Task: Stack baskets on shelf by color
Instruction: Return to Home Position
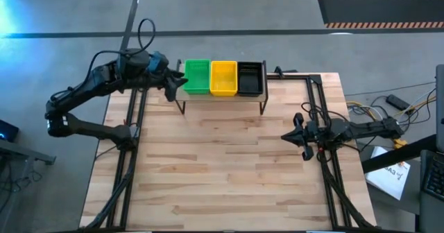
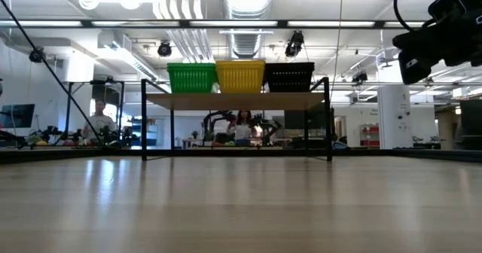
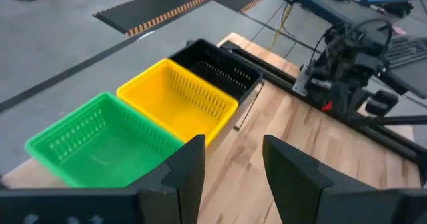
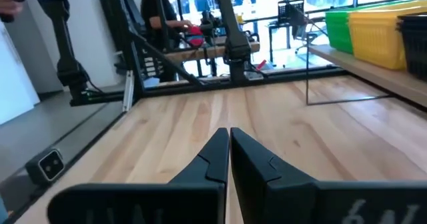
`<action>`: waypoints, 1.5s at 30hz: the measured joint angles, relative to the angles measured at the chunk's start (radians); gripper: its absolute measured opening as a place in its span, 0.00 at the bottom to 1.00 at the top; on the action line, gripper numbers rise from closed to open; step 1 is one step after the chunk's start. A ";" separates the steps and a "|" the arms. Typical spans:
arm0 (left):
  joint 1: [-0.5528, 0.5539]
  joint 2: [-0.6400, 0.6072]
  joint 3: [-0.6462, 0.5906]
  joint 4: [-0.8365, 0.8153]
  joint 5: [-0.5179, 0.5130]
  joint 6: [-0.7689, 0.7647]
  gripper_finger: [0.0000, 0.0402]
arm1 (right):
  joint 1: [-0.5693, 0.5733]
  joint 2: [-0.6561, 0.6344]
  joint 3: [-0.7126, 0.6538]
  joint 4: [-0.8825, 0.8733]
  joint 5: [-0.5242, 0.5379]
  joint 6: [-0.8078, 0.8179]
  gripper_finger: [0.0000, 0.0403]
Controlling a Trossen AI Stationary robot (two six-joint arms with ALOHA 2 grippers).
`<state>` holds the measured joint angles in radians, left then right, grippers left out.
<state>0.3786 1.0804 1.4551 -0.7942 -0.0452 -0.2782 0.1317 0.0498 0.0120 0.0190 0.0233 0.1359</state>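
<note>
Since the green basket [image 1: 197, 77], yellow basket [image 1: 223, 78] and black basket [image 1: 250, 79] sit in a row on the shelf [image 2: 241, 101], I judge homing is in hand. Left gripper [image 3: 233, 161] — spread, empty — hangs beside the green basket; right gripper [image 4: 229, 141], pressed together, waits well apart. Next: draw the left back without clipping that basket.

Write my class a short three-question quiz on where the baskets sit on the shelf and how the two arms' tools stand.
1. True or false: on the shelf, the yellow basket stands between the green basket and the black basket.
2. The left tool hangs by the shelf; the right tool is over the right side of the table. Which is open? A. left B. right C. both
3. Fill in: the basket nearest the left tool is the ____ one.
Key: 1 true. 2 A; the right tool's fingers are together. 3 green.
</note>
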 joint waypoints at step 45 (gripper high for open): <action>0.000 -1.054 -1.275 0.680 0.124 0.075 0.00 | -0.056 -0.002 0.001 0.017 0.135 0.073 0.02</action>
<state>0.3786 0.0269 0.1799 -0.1144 0.0788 -0.2033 0.0757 0.0483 0.0128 0.0360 0.1581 0.2085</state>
